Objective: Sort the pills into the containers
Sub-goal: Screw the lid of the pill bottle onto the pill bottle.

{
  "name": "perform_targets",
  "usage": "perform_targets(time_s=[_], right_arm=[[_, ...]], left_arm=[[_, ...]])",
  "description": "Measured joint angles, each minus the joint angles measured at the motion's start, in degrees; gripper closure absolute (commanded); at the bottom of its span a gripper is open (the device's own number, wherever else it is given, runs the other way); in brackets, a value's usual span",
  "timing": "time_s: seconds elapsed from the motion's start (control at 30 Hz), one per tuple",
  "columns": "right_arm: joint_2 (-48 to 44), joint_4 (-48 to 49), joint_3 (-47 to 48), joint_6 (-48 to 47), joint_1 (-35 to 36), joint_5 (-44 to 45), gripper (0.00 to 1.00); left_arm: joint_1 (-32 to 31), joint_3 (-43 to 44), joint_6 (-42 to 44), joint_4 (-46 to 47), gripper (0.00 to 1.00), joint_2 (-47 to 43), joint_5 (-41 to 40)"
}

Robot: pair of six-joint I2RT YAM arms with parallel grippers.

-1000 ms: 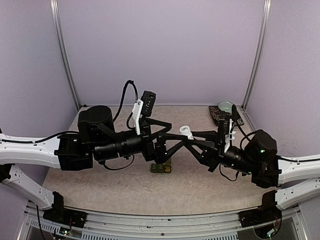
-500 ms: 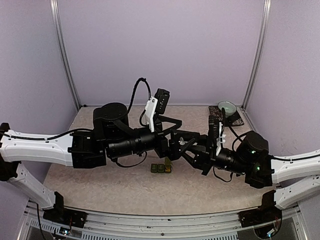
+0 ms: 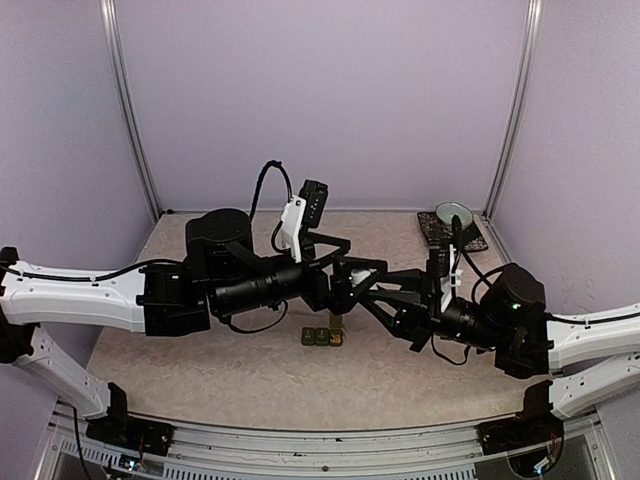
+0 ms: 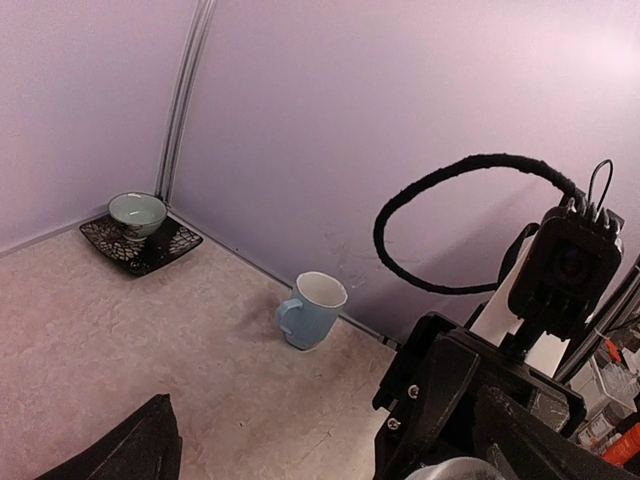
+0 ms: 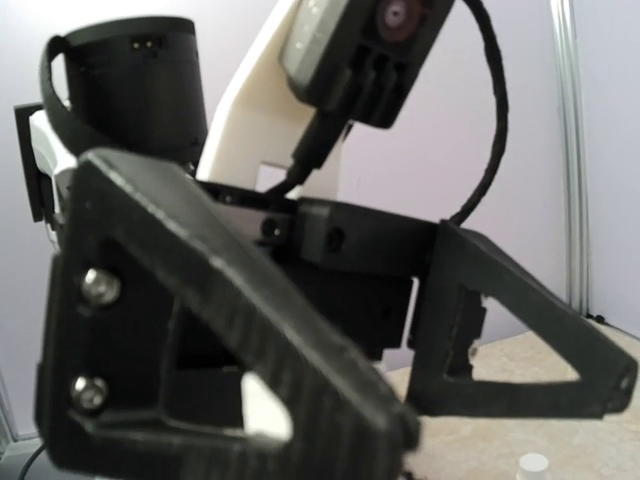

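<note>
The containers [image 3: 322, 337], a dark green strip of three joined compartments, lie on the table at centre, just in front of both grippers. My left gripper [image 3: 345, 272] stands wide open above them; one of its fingers [image 4: 130, 450] shows low in the left wrist view. My right gripper [image 3: 352, 288] reaches in from the right, closed around the white bottle, with its tip between the left fingers. A pale rounded bottle top [image 4: 455, 470] peeks out at that tip, and a white patch [image 5: 265, 410] shows behind the dark fingers. The pills are out of view.
A green bowl on a dark saucer [image 3: 452, 215] sits in the back right corner. A pale blue mug [image 4: 312, 312] stands by the right wall. A small white bottle top shows low in the right wrist view. Both forearms cross the middle of the table.
The left gripper moved a little right and the right gripper a little left, and they still meet above the containers. The white bottle seen at the right gripper's tip is now partly hidden from above.
</note>
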Motion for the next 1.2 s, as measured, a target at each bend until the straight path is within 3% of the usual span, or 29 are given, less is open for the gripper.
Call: perform_targets(time_s=[1.2], right_arm=[[-6.29, -1.38, -1.95, -0.79, 0.04, 3.89, 1.00]], left_arm=[[2.16, -3.78, -2.67, -2.01, 0.01, -4.66, -2.32]])
